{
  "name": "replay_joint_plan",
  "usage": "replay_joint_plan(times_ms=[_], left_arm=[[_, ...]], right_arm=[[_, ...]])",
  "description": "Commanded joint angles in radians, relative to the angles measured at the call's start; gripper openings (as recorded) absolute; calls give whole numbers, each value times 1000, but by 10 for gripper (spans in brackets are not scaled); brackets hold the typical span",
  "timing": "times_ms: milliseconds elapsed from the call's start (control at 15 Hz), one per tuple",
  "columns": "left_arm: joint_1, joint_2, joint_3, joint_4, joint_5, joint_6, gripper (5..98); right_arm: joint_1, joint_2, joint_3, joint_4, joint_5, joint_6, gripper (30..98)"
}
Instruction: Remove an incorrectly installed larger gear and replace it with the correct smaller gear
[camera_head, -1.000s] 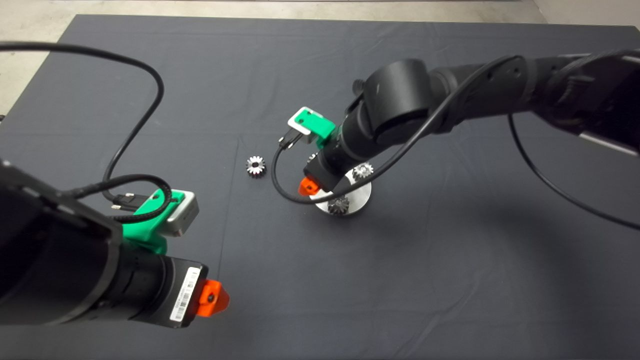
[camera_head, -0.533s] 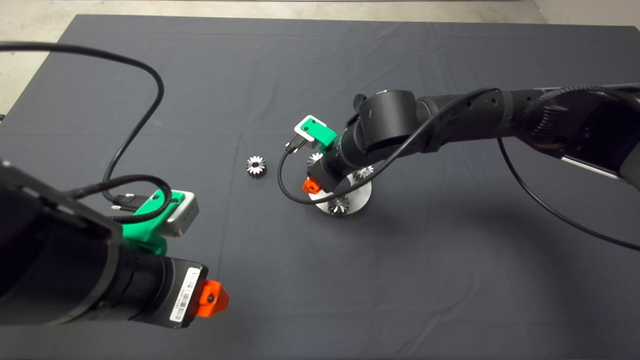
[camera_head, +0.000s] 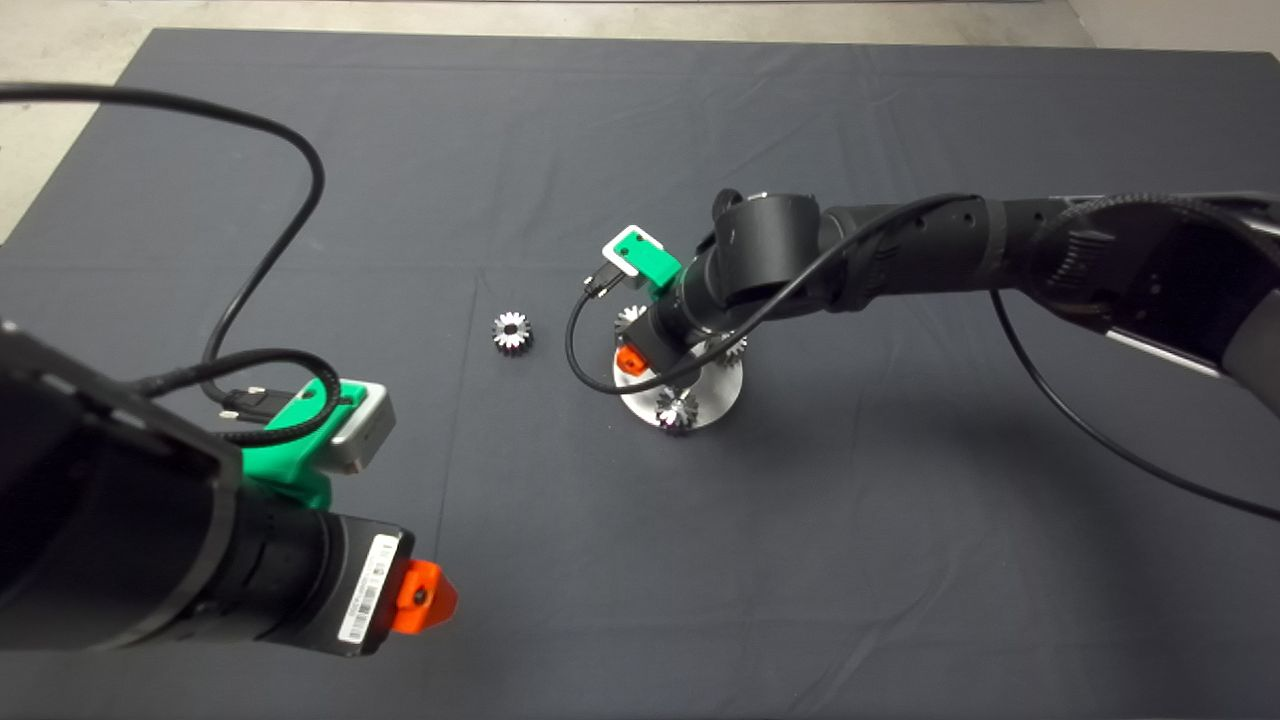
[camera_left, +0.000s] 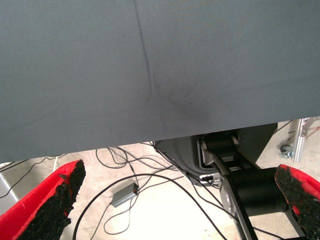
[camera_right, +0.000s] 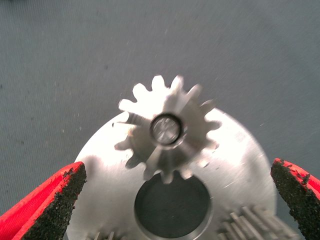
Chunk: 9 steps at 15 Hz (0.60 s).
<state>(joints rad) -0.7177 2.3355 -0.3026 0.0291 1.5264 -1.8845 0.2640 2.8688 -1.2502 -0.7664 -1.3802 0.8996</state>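
Note:
A round steel plate (camera_head: 722, 392) lies mid-mat and carries three gears. The larger gear (camera_head: 676, 409), dark grey, sits at its near edge. Two small shiny gears (camera_head: 728, 348) sit on its far side, one half hidden by my right arm. The loose smaller gear (camera_head: 511, 331) lies on the mat left of the plate. My right gripper (camera_head: 632, 360) hangs open just above the plate. In the right wrist view its fingers (camera_right: 55, 202) stand apart on either side of a shiny gear (camera_right: 167, 127) with a bright centre pin. My left gripper (camera_head: 425, 597) is open and empty, parked at the lower left.
The plate's dark centre hole (camera_right: 172, 205) shows in the right wrist view, with other gears' teeth (camera_right: 250, 220) at the edge. The left wrist view shows the mat's edge (camera_left: 150, 137) and a floor with cables (camera_left: 122, 195). A black cable (camera_head: 585, 370) loops beside the right gripper.
My right arm has come down closer to the plate and its gripper has shifted slightly away and to the right. The left arm and the gears have not moved.

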Motion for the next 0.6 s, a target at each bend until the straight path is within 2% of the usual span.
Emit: replay_joint_plan(times_ms=[0, 533], left_arm=[[-8, 11, 19, -15, 87, -2, 976], [-8, 12, 19, -15, 87, -2, 976]], right_arm=[[15, 8, -29, -31, 10, 7, 978], [14, 44, -78, -31, 15, 7, 960]])
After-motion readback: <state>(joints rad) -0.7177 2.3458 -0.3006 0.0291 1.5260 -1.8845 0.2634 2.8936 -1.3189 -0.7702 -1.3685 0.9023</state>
